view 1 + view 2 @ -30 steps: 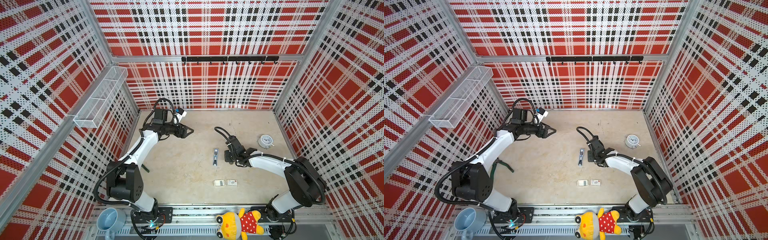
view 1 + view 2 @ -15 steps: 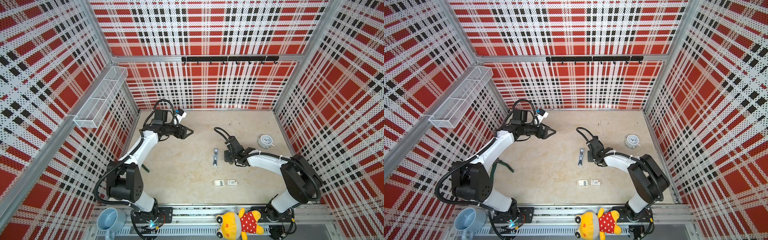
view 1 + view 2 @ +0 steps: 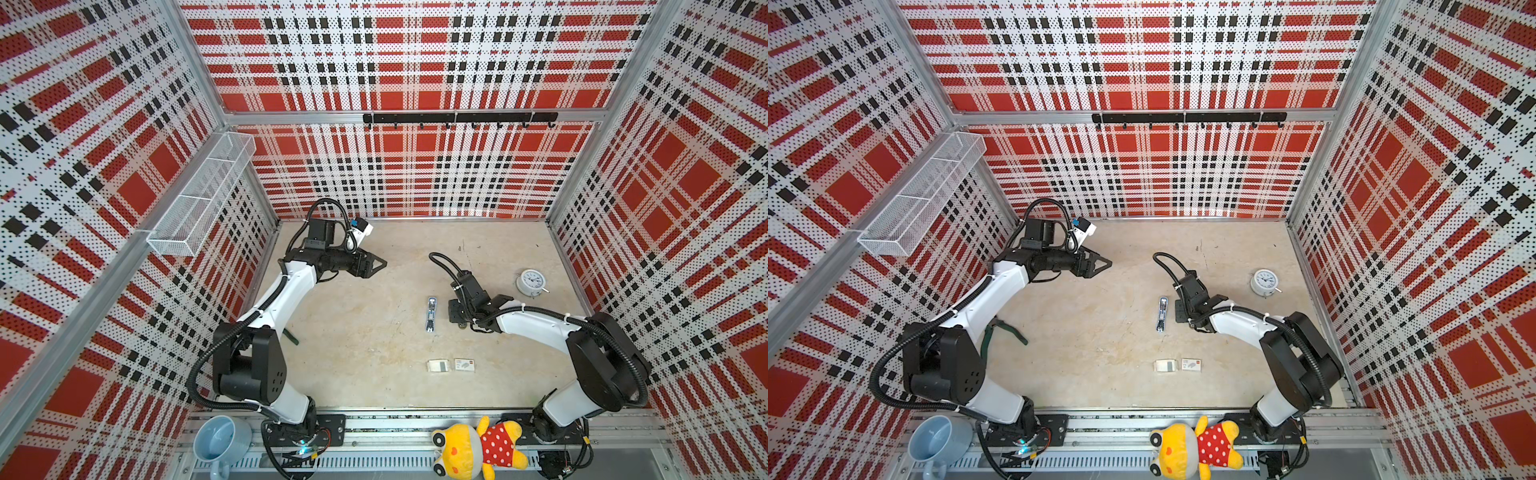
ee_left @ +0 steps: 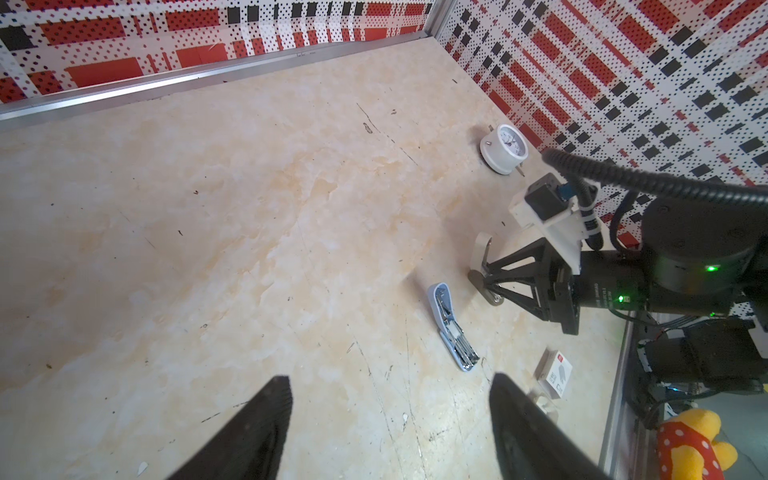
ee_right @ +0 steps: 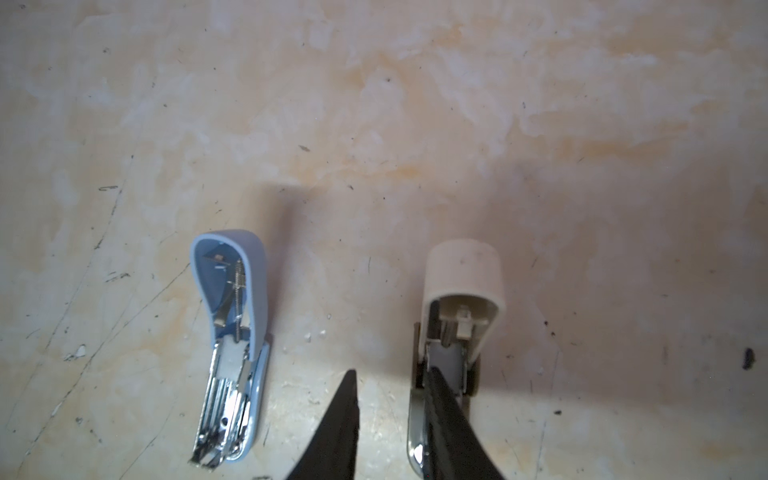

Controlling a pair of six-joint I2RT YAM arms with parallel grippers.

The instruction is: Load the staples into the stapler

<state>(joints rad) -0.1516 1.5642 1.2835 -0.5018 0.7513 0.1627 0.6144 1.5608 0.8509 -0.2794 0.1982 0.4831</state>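
Now, the left gripper hangs over the pale, marbled table, its 2 dark wedge-shaped fingers spread wide with nothing between them. It is well away from the action, near the back-left corner in both top views.

Centre stage lies the stapler. Its smooth light-blue plastic cap is folded back and the shiny silver metal channel is exposed, with a thin spring showing inside. It rests flat on the table, untouched by either gripper.

Just beside it, the right gripper is down low with its jaws only narrowly parted and bare table showing in the gap. One black finger lies over the metal channel of a grey-beige stapler, whose rounded matte cap is tipped up. Whether that finger presses on the channel, I cannot tell.

The staples, a small flat grey block in a little white card tray, sit apart from the stapler, nearer the robot bases. Next to the tray lies the white sleeve with its red mark.

A round white clock sits by the right wall.
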